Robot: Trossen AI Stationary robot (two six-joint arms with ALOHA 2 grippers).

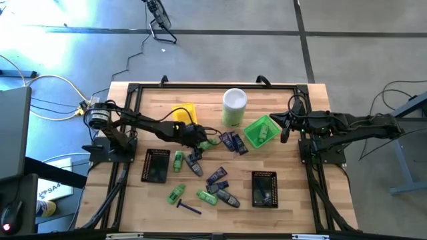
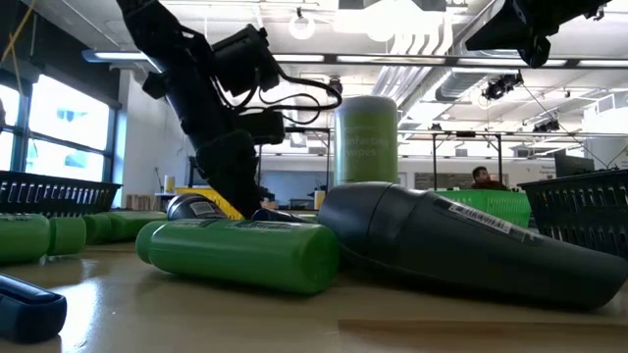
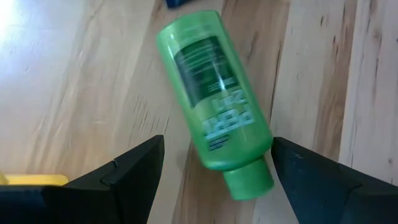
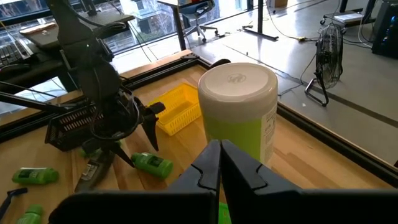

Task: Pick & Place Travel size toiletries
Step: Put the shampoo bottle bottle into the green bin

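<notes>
green tray [image 1: 257, 127], table 2 o'clock: one green bottle inside. black tray [image 1: 264, 189], 5 o'clock: dark items. green bottle [image 3: 214, 99], table centre, dark label, between left gripper [image 3: 214, 171] wide-open fingers, unheld. right gripper [image 4: 219, 163] fingers shut, empty.

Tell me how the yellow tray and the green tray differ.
The yellow tray sits left of the pale-green canister; the green tray sits to its right. The yellow tray lies roughly square to the table edges, while the green tray is turned diagonally. The green tray holds a green bottle; nothing shows inside the yellow tray, though the left arm covers part of it. Both are small trays at the table's far side.
</notes>
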